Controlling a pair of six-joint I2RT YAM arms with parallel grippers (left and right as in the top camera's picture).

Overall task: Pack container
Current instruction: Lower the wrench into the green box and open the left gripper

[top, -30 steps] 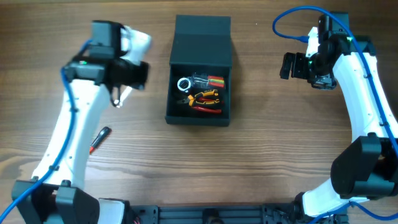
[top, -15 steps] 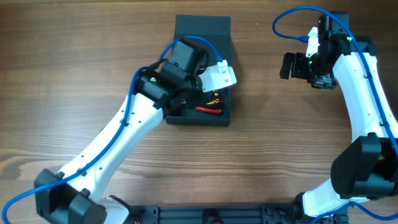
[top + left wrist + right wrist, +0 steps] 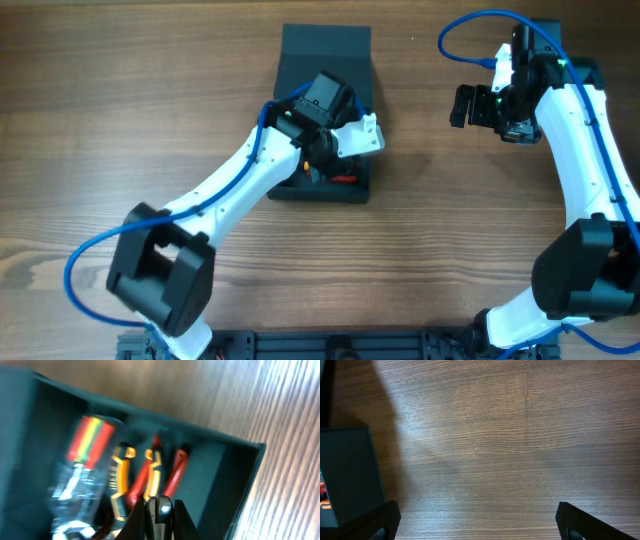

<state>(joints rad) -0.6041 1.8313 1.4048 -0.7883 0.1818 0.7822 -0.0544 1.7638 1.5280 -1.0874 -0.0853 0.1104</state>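
The dark teal-grey container (image 3: 318, 191) sits at the table's middle with its flap lid (image 3: 325, 45) folded back. Inside lie red-and-orange pliers (image 3: 150, 472) and a clear pack with red, yellow and green ends (image 3: 89, 440). My left gripper (image 3: 160, 510) reaches down into the box from its left, shut on a thin dark metal tool with a shiny tip (image 3: 164, 506). In the overhead view the left gripper (image 3: 314, 166) covers most of the contents. My right gripper (image 3: 463, 105) hovers open to the right of the container (image 3: 345, 475), over bare wood, holding nothing.
The left arm (image 3: 225, 195) stretches diagonally from the front left across the table to the box. The right arm (image 3: 585, 150) stands along the right edge, with a blue cable looping above it.
My left arm has swung from the left side of the table over to the container and lowered its gripper, with the thin tool, into the box. The right arm has not moved.
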